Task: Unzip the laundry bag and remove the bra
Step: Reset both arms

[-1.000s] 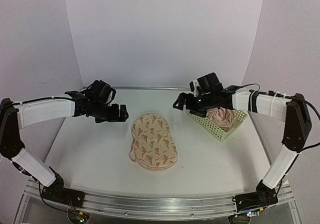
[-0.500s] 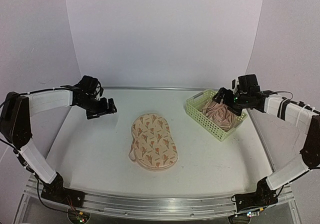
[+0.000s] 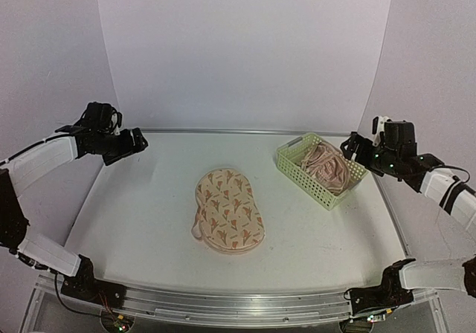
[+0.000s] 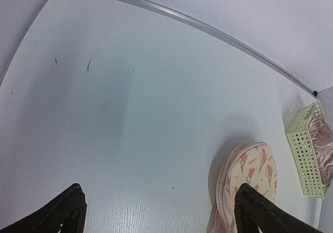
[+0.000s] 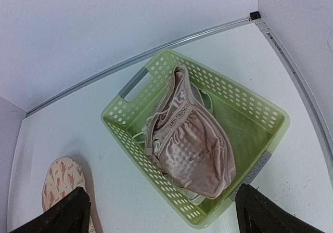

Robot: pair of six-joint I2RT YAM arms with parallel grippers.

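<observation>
The bag [image 3: 228,211] is lying flat on the table [image 3: 134,221], near the centre and slightly toward the near edge, with its narrower end pointing far. Nothing is touching it. The state of its zip cannot be made out.

The bra [image 5: 190,144] is sitting bunched inside the basket [image 5: 120,130] at the far right of the table, well apart from the bag. Its cups are folded together and its thin straps are trailing along the basket floor.

The left gripper [image 3: 138,140] is hovering above the far left of the table, well away from the bag. In the left wrist view its fingers [image 4: 70,208] are standing wide apart with only bare table between them, so the jaws are released and holding nothing.

The right gripper [image 3: 351,147] is hanging above the far right edge, just beside the basket. Its fingers [image 5: 73,212] are also spread wide, with the basket showing between them from above. These jaws are released and empty.
</observation>
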